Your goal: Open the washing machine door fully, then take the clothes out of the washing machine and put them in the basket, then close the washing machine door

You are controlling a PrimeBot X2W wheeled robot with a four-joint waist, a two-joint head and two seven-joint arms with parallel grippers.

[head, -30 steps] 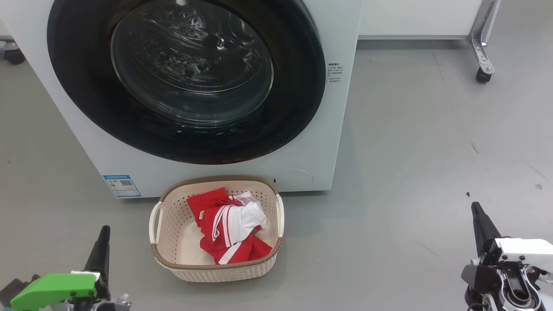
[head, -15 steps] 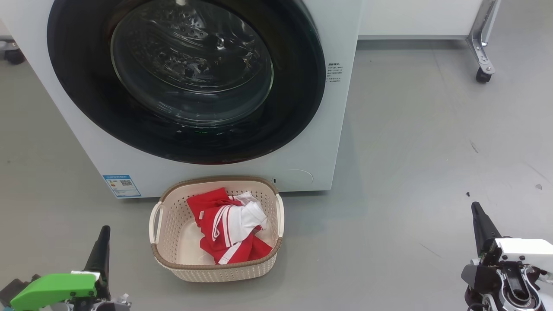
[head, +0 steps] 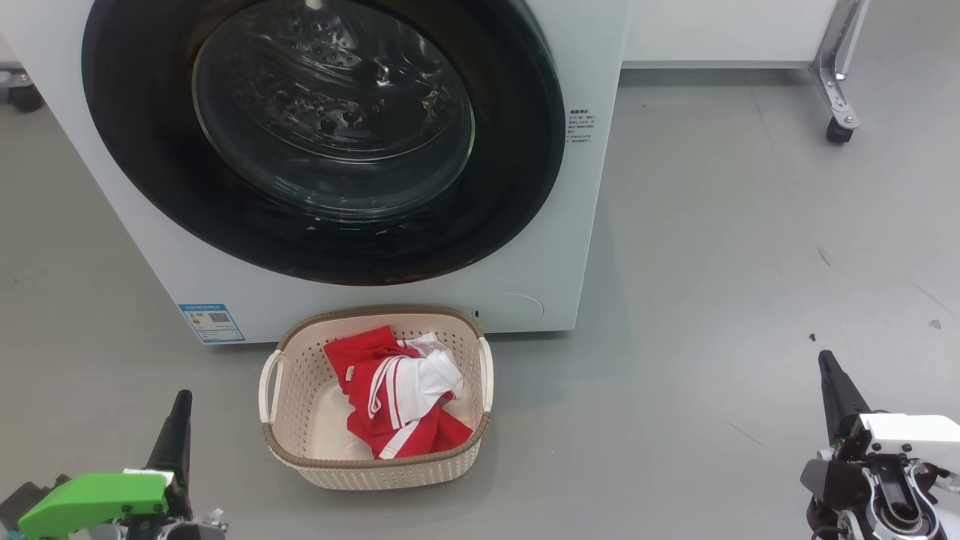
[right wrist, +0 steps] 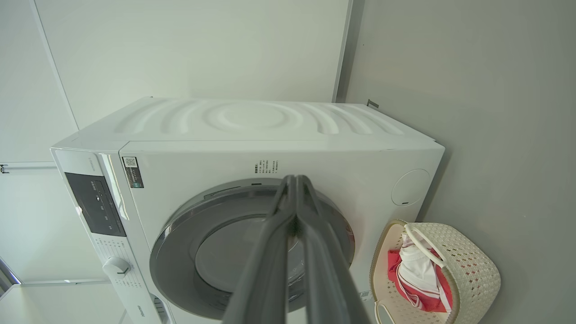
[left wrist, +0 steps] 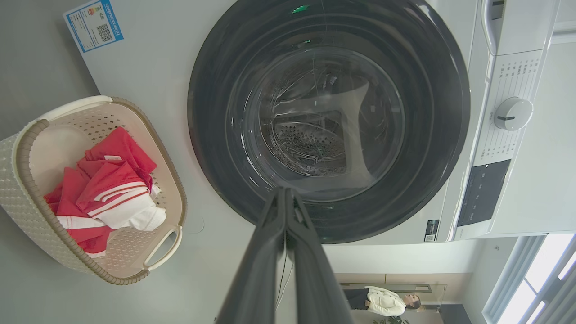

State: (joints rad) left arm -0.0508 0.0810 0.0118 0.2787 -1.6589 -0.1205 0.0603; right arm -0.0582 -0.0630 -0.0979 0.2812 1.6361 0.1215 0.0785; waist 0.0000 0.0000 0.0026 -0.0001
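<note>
The white washing machine (head: 570,247) fills the top of the head view, and its round black door (head: 322,135) lies flat against the front, closed. On the floor before it stands the cream basket (head: 375,465) holding the red and white clothes (head: 397,394). My left gripper (head: 180,401) sits low at the left, shut and empty. At the lower right, my right gripper (head: 825,358) is shut with nothing in it. In the left wrist view the shut fingers (left wrist: 285,193) point at the door (left wrist: 328,117), with the basket (left wrist: 27,216) and clothes (left wrist: 108,184) to the left. The right wrist view shows shut fingers (right wrist: 294,180), the door (right wrist: 216,243) and the basket (right wrist: 472,270).
A metal leg on a caster (head: 836,131) stands at the back right beside a white panel. Bare grey floor (head: 712,262) stretches right of the machine. The left wrist view shows the machine's control dial (left wrist: 513,113) and a person (left wrist: 382,301) far off in the background.
</note>
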